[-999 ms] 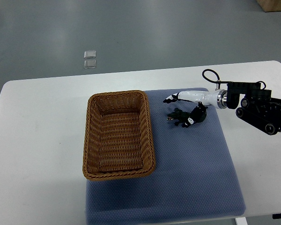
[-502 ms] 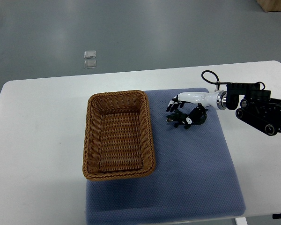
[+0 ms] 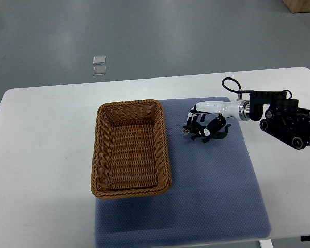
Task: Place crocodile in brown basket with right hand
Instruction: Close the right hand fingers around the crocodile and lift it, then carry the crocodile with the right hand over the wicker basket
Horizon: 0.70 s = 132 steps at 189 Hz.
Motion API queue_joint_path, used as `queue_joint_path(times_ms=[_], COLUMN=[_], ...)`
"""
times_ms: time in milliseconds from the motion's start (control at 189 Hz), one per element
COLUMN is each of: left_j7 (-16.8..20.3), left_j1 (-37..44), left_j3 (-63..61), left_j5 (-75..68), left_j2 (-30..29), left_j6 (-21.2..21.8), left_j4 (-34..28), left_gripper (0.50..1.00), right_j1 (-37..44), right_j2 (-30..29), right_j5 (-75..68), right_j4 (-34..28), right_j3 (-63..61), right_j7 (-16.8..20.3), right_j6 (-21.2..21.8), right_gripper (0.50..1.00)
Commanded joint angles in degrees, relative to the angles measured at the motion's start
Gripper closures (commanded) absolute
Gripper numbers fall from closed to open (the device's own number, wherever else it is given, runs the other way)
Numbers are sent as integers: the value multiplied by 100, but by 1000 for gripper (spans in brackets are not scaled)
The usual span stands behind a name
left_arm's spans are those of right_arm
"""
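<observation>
A small dark green toy crocodile lies on the blue mat, just right of the brown wicker basket. My right hand reaches in from the right edge on a white forearm. Its fingers are curled down over the crocodile's back and the thumb presses on the tail side, so the hand is shut on it. The toy still touches the mat, with its head and curled tail showing. Nothing lies inside the basket. The left arm is out of the picture.
The blue mat covers the middle and front of the white table. My black right arm housing sits over the table's right side. Two small clear squares lie on the grey floor beyond the table.
The right hand's fingers went from stretched out above the crocodile to curled down around it. The crocodile has shifted slightly; the basket has not moved.
</observation>
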State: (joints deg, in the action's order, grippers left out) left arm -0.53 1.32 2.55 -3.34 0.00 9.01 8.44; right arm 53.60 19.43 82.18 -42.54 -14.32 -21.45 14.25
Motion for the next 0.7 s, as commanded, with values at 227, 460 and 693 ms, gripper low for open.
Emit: queue_joint_path(times_ms=[227,460,693], left_j7=[0,0,0], left_j1=[0,0,0], left_j3=[0,0,0], left_j5=[0,0,0], left_j2=[0,0,0], left_j6=[5,5,-4], left_j4=[0,0,0], left_gripper=[500,500,500], right_j1=[160,256,511], right_j2=[17,105,175], right_j5=[0,0,-53], right_j4=[0,0,-9], right_j3=[0,-9,-36], right_j7=[-17,-140,-255], right_j6=[-10,-10,-1], right_gripper=[1000,1000,1000])
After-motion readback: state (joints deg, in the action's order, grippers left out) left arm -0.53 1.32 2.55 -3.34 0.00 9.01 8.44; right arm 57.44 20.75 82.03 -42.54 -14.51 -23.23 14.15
